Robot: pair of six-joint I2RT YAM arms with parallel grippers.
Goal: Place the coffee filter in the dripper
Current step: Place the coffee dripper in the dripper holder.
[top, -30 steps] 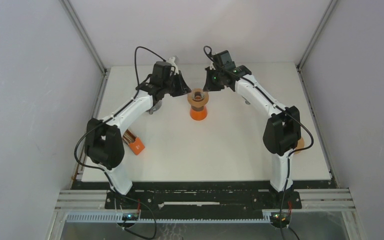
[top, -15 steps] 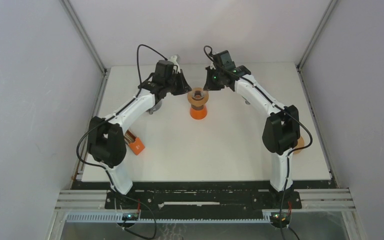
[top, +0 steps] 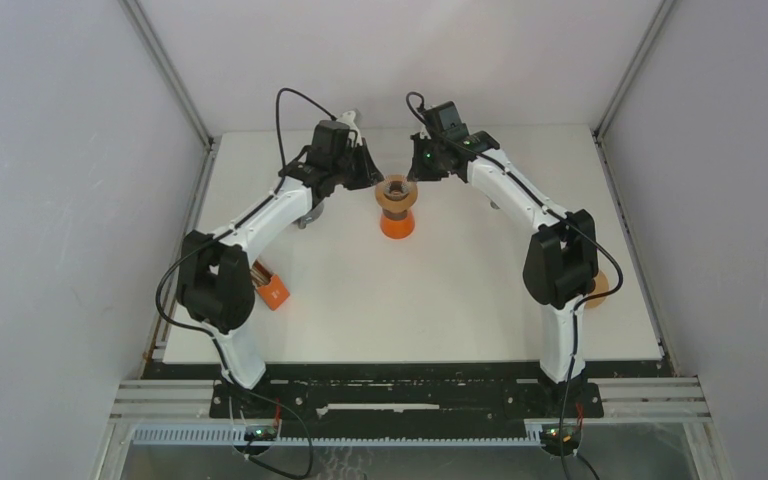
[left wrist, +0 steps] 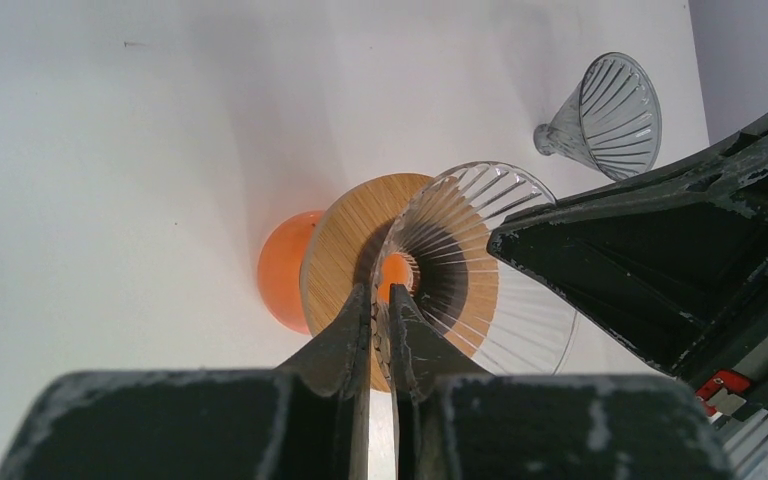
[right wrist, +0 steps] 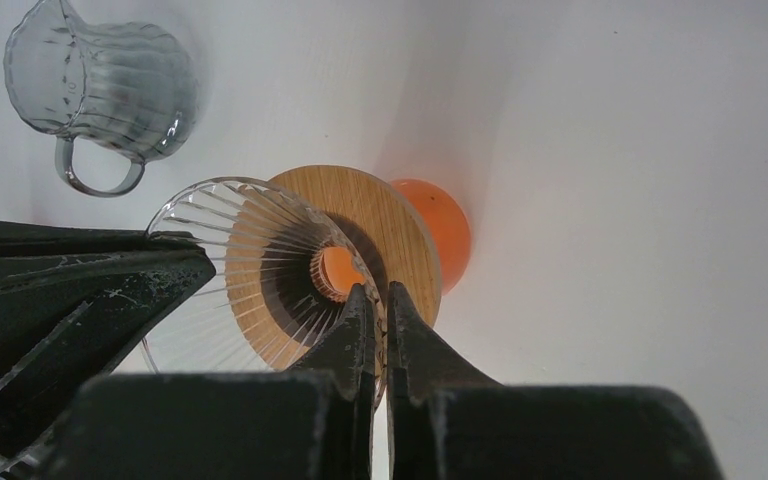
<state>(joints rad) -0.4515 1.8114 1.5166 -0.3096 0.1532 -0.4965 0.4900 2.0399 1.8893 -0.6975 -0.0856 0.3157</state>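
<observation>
The dripper (top: 396, 190) is a ribbed clear glass cone (left wrist: 480, 250) with a wooden collar (right wrist: 400, 230), standing on an orange base (top: 396, 226) at the table's far middle. My left gripper (left wrist: 381, 290) is shut on the glass rim from the left (top: 368, 174). My right gripper (right wrist: 381, 290) is shut on the opposite side of the rim (top: 416, 168). The cone's inside shows only glass ribs and the orange hole. A brown ribbed stack that looks like the coffee filters (top: 258, 272) sits in an orange holder (top: 274, 292) by the left arm's elbow.
A glass pitcher with a handle (right wrist: 100, 90) stands under the left arm (top: 308, 215). A second glass cone (left wrist: 600, 118) lies beside the right arm (top: 493, 203). A tan-orange object (top: 598, 288) peeks out behind the right arm's elbow.
The left arm has edged slightly up and to the right. Both grips on the dripper's rim are unchanged.
</observation>
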